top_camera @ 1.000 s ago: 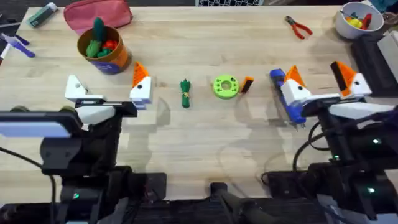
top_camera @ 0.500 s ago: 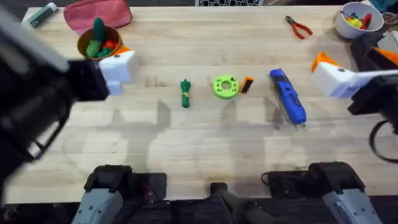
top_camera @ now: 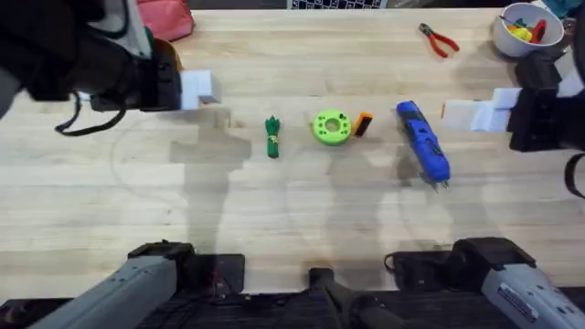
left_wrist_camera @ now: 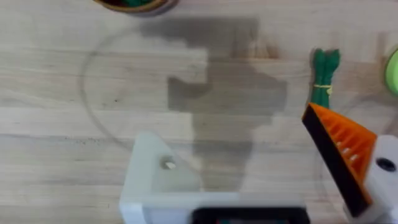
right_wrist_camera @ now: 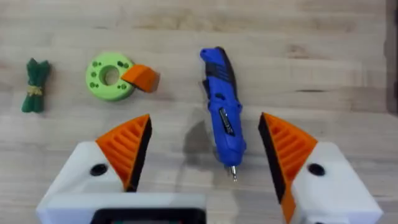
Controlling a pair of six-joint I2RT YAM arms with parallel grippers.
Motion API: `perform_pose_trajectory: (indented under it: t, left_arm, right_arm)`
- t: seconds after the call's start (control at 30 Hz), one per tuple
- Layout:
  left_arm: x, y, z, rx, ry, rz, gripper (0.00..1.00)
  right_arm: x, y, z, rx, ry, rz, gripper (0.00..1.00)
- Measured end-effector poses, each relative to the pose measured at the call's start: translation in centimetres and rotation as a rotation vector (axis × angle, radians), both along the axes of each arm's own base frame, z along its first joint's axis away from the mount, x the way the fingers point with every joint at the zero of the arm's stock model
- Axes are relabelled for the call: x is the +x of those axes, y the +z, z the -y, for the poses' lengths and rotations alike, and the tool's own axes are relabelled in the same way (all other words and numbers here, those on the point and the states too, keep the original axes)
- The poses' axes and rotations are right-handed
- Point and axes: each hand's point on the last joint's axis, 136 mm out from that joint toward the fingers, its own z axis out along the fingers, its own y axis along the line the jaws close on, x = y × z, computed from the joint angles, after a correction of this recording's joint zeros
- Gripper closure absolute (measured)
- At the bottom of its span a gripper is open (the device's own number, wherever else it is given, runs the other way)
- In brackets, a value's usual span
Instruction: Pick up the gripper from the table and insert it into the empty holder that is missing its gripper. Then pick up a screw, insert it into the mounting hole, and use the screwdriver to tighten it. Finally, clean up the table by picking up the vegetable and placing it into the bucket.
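Note:
The small orange gripper (top_camera: 364, 124) lies on the table against a lime-green disc (top_camera: 331, 127); the right wrist view shows this gripper (right_wrist_camera: 142, 77) too. The blue screwdriver (top_camera: 423, 143) lies right of it, under my open right gripper (right_wrist_camera: 205, 121), which carries two orange pads. My left gripper (left_wrist_camera: 230, 127) is open, raised at the back left. One of its fingers is the bare white holder (left_wrist_camera: 158, 180); the other has an orange pad. The vegetable (top_camera: 272, 137) lies left of the disc. A sliver of the bucket (left_wrist_camera: 134, 4) shows in the left wrist view.
Red pliers (top_camera: 439, 39) and a white bowl (top_camera: 524, 27) of toys sit at the back right. A pink pouch (top_camera: 164, 18) lies at the back left, partly under the left arm. Bare wooden table (top_camera: 292, 210) spans the front.
Both arms rose from low at the front. The left arm swung up to the back left, covering the bucket. The right arm lifted off the screwdriver area and moved right.

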Motion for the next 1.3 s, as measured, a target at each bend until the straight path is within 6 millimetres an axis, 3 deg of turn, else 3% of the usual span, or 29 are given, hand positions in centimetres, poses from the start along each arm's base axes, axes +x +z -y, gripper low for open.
perform_pose_trajectory:
  t: [0.23, 0.33, 0.57, 0.77, 0.87, 1.0, 1.13, 1.3]
  left_arm:
    - [0.1, -2.6, 0.2, 0.001, -0.008, -0.119, 0.016]
    - [-0.5, -3.3, 1.5, -0.005, -0.027, -0.187, 0.015]
    - [0.4, -5.0, 7.2, -0.033, -0.057, -0.29, 0.015]
    - [1.5, -8.5, 12.9, -0.039, -0.118, -0.325, 0.016]
    - [1.7, -10.4, 14.8, -0.041, -0.134, -0.352, 0.015]
    - [2.1, -12.7, 15.4, -0.032, -0.121, -0.395, 0.013]
    - [2.5, -15.1, 14.6, -0.015, -0.081, -0.45, 0.005]
    - [2.6, -15.9, 14.1, -0.008, -0.065, -0.472, 0.068]
  right_arm:
    - [-0.1, -0.3, 0.0, 0.0, 0.0, -0.015, 0.008]
    - [-0.1, -0.3, 0.0, 0.001, 0.0, -0.015, 0.007]
    - [-0.1, -0.2, 0.0, 0.008, -0.009, -0.015, 0.008]
    - [-0.1, -0.2, 0.0, 0.01, -0.011, -0.015, 0.007]
    - [-0.1, -0.2, 0.0, 0.01, -0.011, -0.015, 0.008]
    - [-0.1, -0.2, 0.0, 0.01, -0.011, -0.015, 0.007]
    - [-0.1, -0.2, 0.0, 0.011, -0.011, -0.015, 0.007]
    - [-0.1, -0.2, -0.1, 0.013, -0.009, -0.015, 0.008]
